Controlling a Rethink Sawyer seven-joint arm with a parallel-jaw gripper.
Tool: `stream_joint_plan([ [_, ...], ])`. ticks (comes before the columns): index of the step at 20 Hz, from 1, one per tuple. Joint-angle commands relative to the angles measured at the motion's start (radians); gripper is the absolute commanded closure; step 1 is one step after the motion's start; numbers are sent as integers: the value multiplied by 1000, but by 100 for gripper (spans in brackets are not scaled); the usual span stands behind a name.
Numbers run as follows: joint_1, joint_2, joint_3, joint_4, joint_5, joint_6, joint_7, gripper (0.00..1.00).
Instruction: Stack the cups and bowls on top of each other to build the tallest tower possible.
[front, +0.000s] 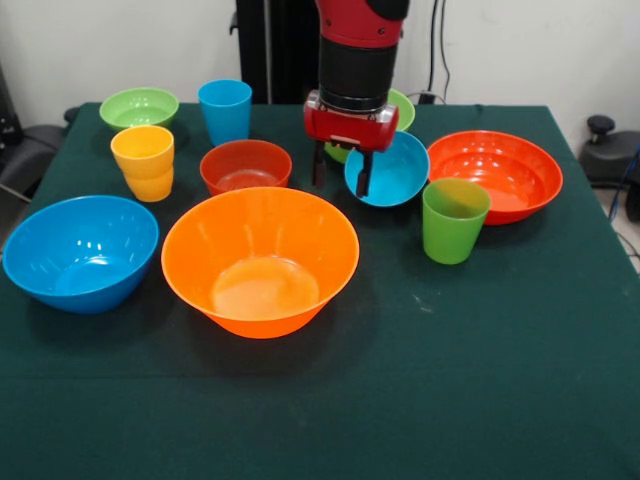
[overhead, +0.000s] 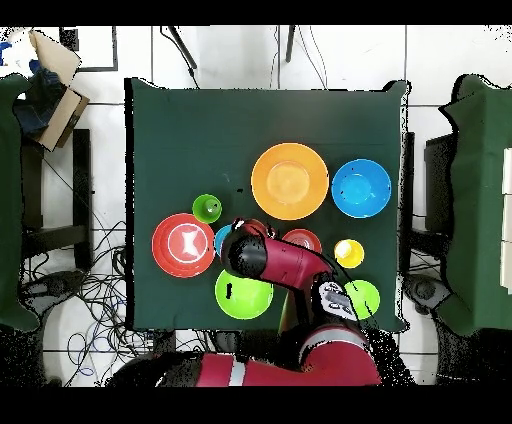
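Observation:
My gripper (front: 341, 172) hangs at mid-table with its fingers apart. One finger (front: 365, 176) is inside the small blue bowl (front: 392, 170), which is tilted towards the camera; the other finger stands just outside its rim. A small red bowl (front: 246, 166) sits next to the gripper. A green cup (front: 455, 220), a blue cup (front: 225, 110) and a yellow-orange cup (front: 143, 160) stand apart. A wide red-orange bowl (front: 497, 172), a large orange bowl (front: 260, 262) and a large blue bowl (front: 80, 252) sit singly. In the overhead view the arm (overhead: 265, 258) hides the gripper. No tower stands.
A small green bowl (front: 139, 107) sits at the back corner. Another green bowl (front: 403, 100) is half hidden behind the arm and shows only partly in the overhead view (overhead: 243, 296). The dark green cloth (front: 480, 380) covers the table, with cables on the floor around it.

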Motion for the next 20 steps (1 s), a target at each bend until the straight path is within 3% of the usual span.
stream_joint_plan([
  [1, 36, 57, 46, -67, -47, 21, 80, 0],
  [20, 22, 45, 48, -82, -58, 59, 57, 0],
])
